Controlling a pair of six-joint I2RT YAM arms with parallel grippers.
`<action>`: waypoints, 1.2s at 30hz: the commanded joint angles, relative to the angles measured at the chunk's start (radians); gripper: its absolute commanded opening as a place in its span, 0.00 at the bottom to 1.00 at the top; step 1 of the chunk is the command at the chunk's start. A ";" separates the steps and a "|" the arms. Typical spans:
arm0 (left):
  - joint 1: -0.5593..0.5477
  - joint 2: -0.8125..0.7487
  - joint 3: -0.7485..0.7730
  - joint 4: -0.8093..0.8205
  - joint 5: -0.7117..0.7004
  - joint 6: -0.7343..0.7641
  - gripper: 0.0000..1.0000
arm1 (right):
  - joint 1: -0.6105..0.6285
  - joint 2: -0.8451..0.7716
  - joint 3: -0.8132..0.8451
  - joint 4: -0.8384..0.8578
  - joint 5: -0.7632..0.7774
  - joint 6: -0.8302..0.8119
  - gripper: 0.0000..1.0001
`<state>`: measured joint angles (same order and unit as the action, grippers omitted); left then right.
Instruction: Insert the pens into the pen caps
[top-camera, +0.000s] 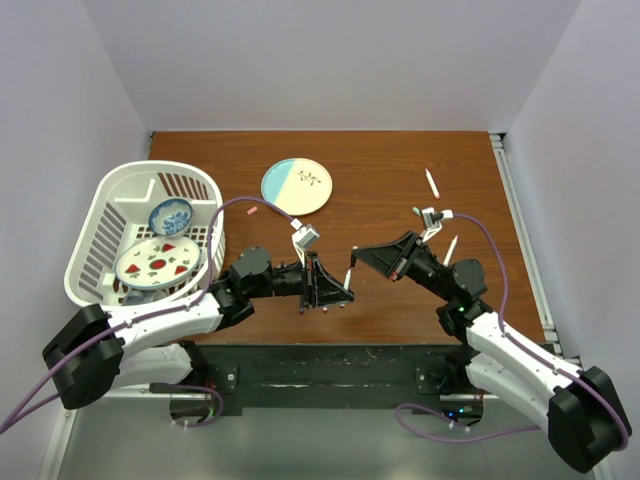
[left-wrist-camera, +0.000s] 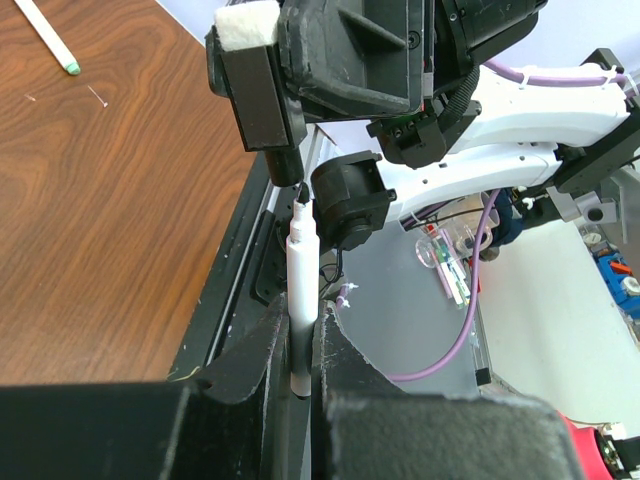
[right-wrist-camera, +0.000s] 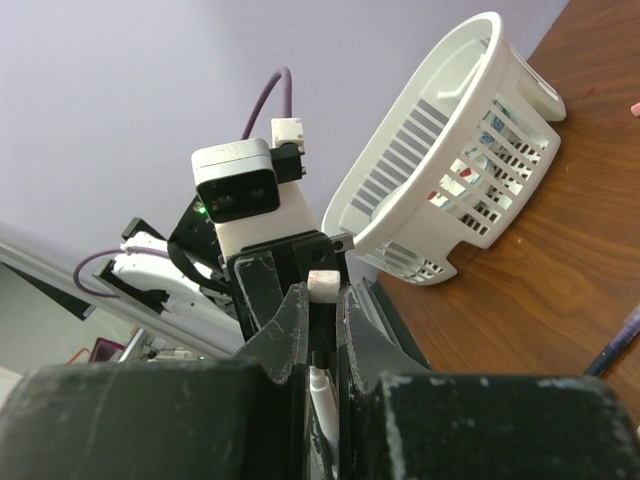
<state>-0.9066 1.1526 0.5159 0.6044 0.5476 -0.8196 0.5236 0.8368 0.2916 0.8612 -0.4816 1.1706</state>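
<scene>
My left jaws (left-wrist-camera: 300, 365) are shut tight on a white pen (left-wrist-camera: 300, 270). They grip its bottom end. In the left wrist view the pen stands straight, its long side running from 6 o'clock to 12 o'clock, with the black tip on top.

My right jaws (right-wrist-camera: 322, 335) are shut too. They seem to pinch a small dark cap (left-wrist-camera: 285, 163), which hangs down from them with its open end toward 6 o'clock. It is dark and small, so I am not fully sure of it.

What matters is how the tip and the cap line up. The cap sits just at 11 o'clock from the pen tip. They are very close, maybe touching. I cannot tell if the tip is inside yet. I think it is a little off to the side.

So I would slide the pen a tiny bit toward 9 o'clock, then push it up toward 12 o'clock. If I push crooked, the tip may slip past the rim.

Both arms meet in the air over the table (top-camera: 380, 200), the left at 9 o'clock and the right at 3 o'clock. Two more pens (top-camera: 432, 183) lie on it by the right arm.
</scene>
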 joint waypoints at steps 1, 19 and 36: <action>-0.008 0.001 0.026 0.055 0.015 0.008 0.00 | 0.010 -0.001 0.032 0.052 0.023 -0.006 0.00; -0.009 0.006 0.019 0.064 0.008 0.002 0.00 | 0.024 -0.005 0.043 0.038 0.020 -0.019 0.00; -0.011 -0.001 -0.019 0.087 0.000 -0.032 0.00 | 0.026 -0.010 0.083 -0.028 0.029 -0.065 0.00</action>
<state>-0.9123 1.1595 0.5083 0.6357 0.5472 -0.8307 0.5434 0.8375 0.3347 0.8265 -0.4629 1.1385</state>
